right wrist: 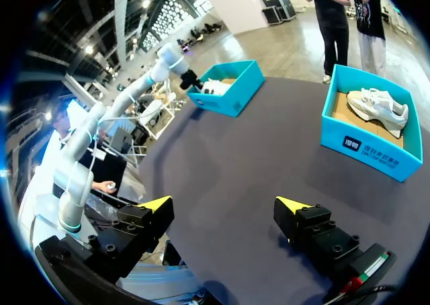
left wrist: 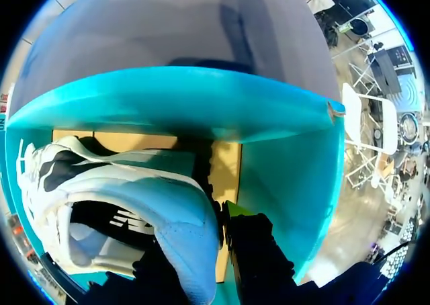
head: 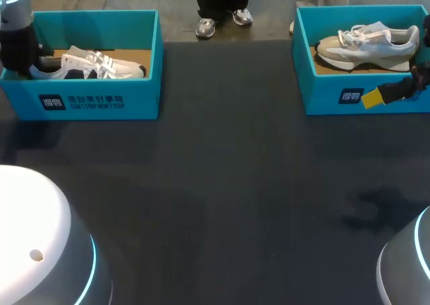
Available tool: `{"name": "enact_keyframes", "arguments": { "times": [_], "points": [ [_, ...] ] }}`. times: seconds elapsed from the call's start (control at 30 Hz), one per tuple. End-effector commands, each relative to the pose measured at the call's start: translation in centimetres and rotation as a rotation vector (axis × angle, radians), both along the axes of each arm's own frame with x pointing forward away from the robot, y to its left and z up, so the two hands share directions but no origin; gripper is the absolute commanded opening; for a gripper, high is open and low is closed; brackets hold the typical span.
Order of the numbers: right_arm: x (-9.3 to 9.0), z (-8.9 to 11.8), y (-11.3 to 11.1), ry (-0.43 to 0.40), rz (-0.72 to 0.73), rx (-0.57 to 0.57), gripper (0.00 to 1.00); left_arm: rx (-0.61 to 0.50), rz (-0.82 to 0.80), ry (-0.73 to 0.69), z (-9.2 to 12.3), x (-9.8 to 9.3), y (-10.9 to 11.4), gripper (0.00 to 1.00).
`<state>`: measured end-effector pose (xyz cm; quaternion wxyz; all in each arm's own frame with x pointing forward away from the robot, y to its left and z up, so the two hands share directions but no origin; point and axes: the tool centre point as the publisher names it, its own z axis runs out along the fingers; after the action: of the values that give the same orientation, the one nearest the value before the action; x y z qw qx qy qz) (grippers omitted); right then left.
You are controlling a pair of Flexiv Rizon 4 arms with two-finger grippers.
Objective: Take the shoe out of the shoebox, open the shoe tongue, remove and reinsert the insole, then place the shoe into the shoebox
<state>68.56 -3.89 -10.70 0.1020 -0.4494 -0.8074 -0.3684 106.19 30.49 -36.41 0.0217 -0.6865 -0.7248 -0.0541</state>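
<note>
A white and black shoe [head: 101,64] lies in the teal shoebox [head: 101,100] at the table's far left. My left gripper [head: 32,62] is down in that box at the shoe's heel. In the left wrist view the pale heel of the shoe [left wrist: 181,238] sits between the dark fingers of the left gripper [left wrist: 218,228], which is shut on it, with the box wall [left wrist: 175,107] just ahead. My right gripper [right wrist: 225,207] hangs open and empty over the dark table; one yellow fingertip [head: 371,98] shows in front of the right box.
A second teal shoebox [head: 329,97] at the far right holds a grey and white shoe [head: 369,43]. Dark tabletop [head: 222,184] spreads between and in front of the boxes. The white arm bases [head: 40,244] fill the near corners.
</note>
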Motion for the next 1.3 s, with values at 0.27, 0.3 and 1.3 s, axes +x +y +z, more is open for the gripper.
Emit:
{"name": "enact_keyframes", "arguments": {
  "times": [0.27, 0.3, 1.3],
  "points": [
    [0.3, 0.0, 0.1, 0.004, 0.002, -0.003, 1.0, 0.026, -0.022, 0.028, -1.0, 0.4, -0.4, 0.0],
    [0.3, 0.0, 0.1, 0.004, 0.002, -0.003, 1.0, 0.029, -0.025, 0.032, -1.1, 0.5, -0.4, 0.0],
    [0.3, 0.0, 0.1, 0.004, 0.002, -0.003, 1.0, -0.018, -0.067, 0.026, 2.0, 0.8, -1.2, 0.94]
  ]
}}
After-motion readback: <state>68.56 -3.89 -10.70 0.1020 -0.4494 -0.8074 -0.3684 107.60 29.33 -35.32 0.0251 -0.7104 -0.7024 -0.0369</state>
